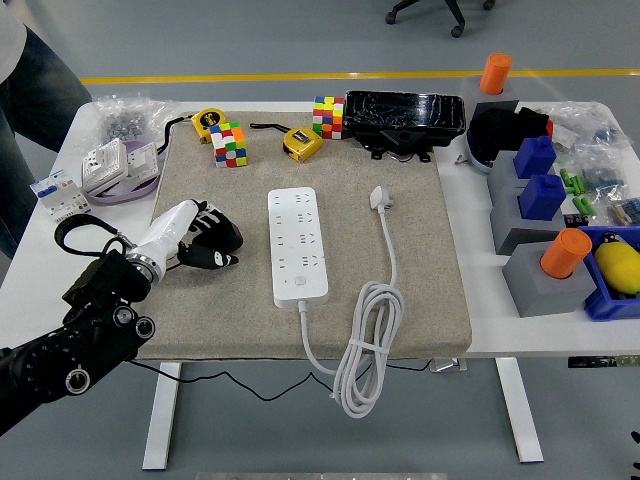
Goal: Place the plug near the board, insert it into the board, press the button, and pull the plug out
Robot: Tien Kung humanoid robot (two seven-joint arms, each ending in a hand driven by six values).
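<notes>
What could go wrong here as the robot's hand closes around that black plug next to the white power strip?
The left hand covers the black plug from above, so whether the grasp is firm is hard to tell; it could slip. The plug's thin black cable trails off the table's near edge and might tug back or snag. The power strip lies loose on the mat, so pushing the plug in may shove it sideways.

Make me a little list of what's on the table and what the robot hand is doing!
left hand: over the black plug, fingers curled around it
black plug: on the mat, left of the power strip
power strip: white, flat in the middle of the mat, nothing plugged in
white plug: right of the strip, cord coiled at the near edge
mat: beige, covers most of the table
right hand: not in view
</notes>
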